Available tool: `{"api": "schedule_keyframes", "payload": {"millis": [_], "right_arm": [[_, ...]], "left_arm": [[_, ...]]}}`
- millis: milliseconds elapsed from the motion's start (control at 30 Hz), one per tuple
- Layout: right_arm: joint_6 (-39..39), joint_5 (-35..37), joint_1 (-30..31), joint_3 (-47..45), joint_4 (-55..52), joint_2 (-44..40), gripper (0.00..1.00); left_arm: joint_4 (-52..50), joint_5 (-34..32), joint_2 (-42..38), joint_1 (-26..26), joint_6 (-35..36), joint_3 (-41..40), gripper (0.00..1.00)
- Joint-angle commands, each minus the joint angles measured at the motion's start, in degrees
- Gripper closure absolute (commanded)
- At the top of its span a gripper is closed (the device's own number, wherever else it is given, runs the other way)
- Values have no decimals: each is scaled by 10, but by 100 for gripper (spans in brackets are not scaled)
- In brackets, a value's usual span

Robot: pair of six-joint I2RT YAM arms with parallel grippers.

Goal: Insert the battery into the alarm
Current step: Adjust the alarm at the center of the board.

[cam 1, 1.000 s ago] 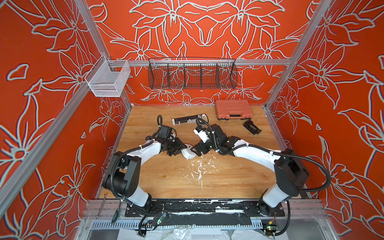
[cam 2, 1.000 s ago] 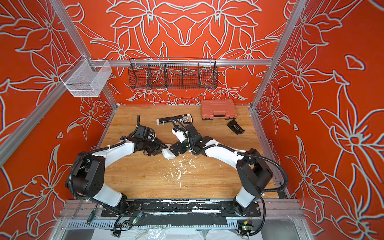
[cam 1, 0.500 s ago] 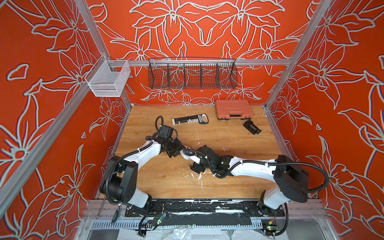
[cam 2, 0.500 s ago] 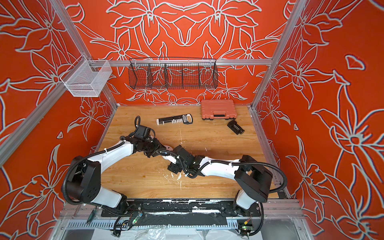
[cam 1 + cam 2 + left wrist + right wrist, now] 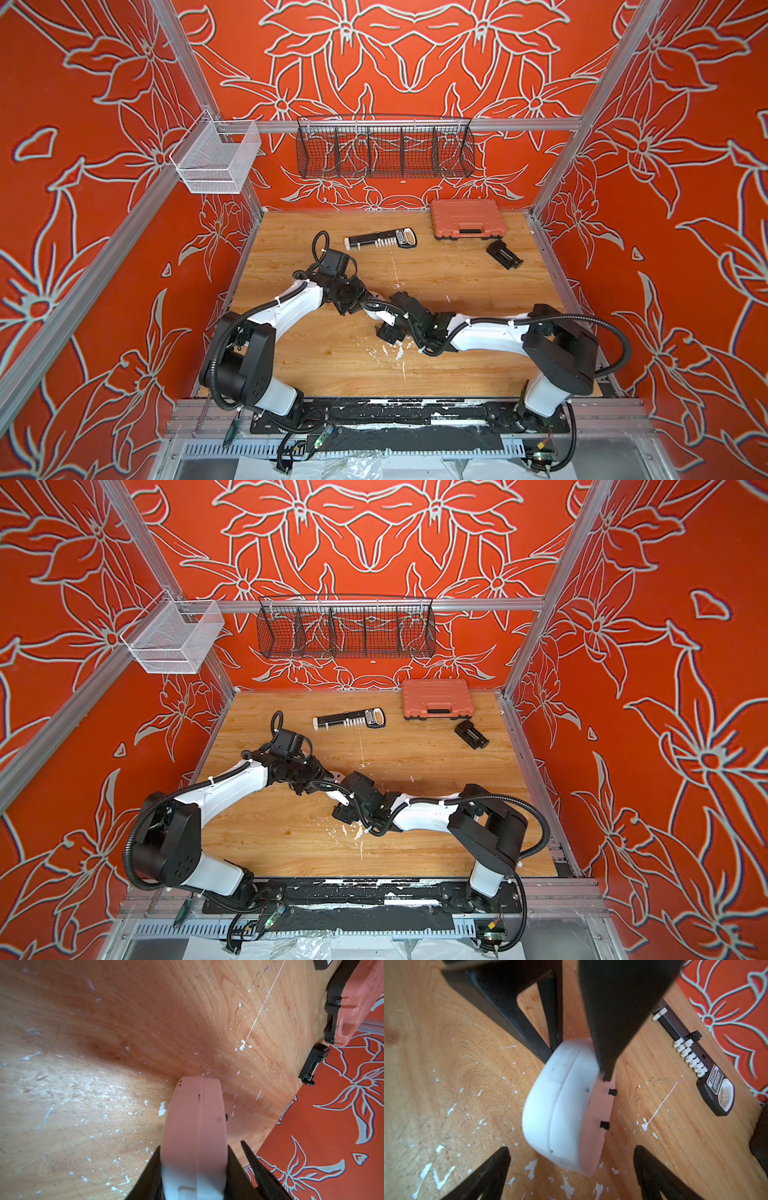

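The alarm [image 5: 194, 1126] is a white rounded clock, held edge-on just over the wooden table [image 5: 83, 1084] with my left gripper [image 5: 194, 1167] shut on its sides. In the right wrist view the alarm [image 5: 560, 1109] tilts, and two small black knobs [image 5: 612, 1092] stick out of its back. The left gripper [image 5: 579, 1068] clamps it from above there. My right gripper [image 5: 571, 1148] stands open just short of the alarm's lower edge, touching nothing. Both top views show the left gripper [image 5: 361, 301] [image 5: 318, 781] meeting the right gripper [image 5: 388, 332] [image 5: 345, 812] mid-table. The battery is out of view.
An orange tool case [image 5: 467, 218] lies at the back right, with a small black clamp [image 5: 504, 254] in front of it. A long black-and-white tool [image 5: 380, 240] lies at the back centre. A black wire basket [image 5: 384, 151] and a white mesh basket [image 5: 214, 160] hang above.
My right arm has swung from behind the alarm down to the near side of it and stretched low across the table. The left gripper has kept its hold on the alarm, shifting slightly.
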Motion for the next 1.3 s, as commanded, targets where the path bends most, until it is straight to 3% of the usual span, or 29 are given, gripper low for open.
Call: {"api": "schedule_keyframes", "payload": {"millis": [0,167,367,700,933,1267], "right_arm": [[-6,24,3,12,15,15,4],[-13,24,2,-12,48,4,4],[-37,-24,0,-74,124,-18,3],[-40,11,-7,-79,163,-3,3],[-47,6,-5,-61,177,10,10],[-64,38,12,-57,160,11,29]], "left_arm": [[-6,8,3,-4,-5,12,72],[-9,8,5,-5,-5,16,71],[-7,12,11,-6,-6,16,72],[-6,14,11,-10,-9,14,72],[-6,14,12,-12,-10,13,72],[-6,23,26,-12,-11,22,70]]}}
